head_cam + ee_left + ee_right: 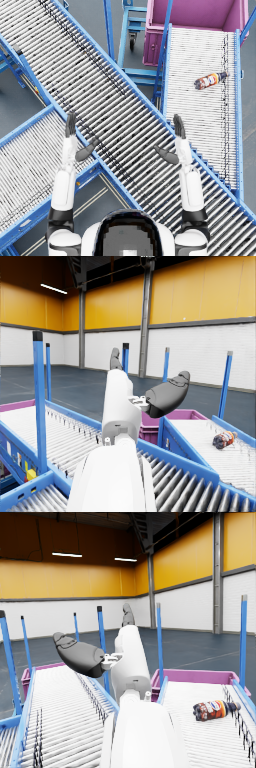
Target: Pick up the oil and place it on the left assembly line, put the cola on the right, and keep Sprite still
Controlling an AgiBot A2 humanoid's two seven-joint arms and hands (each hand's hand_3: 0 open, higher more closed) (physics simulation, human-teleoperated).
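Head view first: both of my white arms reach forward side by side, forearms roughly parallel. The left hand [75,141] has its fingers straight ahead and its thumb swung inward toward the other arm. The right hand [176,144] mirrors it. Both are spread wide with nothing in them, and the wrist views agree, each showing a dark thumb standing well off from the fingers. The left hand sits over the blue rail where the left assembly line [25,160] meets the long diagonal conveyor [100,75]. The right hand is over the blue rail where that diagonal conveyor meets the right assembly line. The cola bottle [210,80] is well apart from both hands, lying on its side on the right assembly line [200,125], near the far end by the purple bin [200,15]. Its long axis runs almost along the rollers (so across the line), slightly tilted. The neck points toward the outer blue rail, and the lobed base faces the inner rail, as the right wrist view [214,709] shows best.
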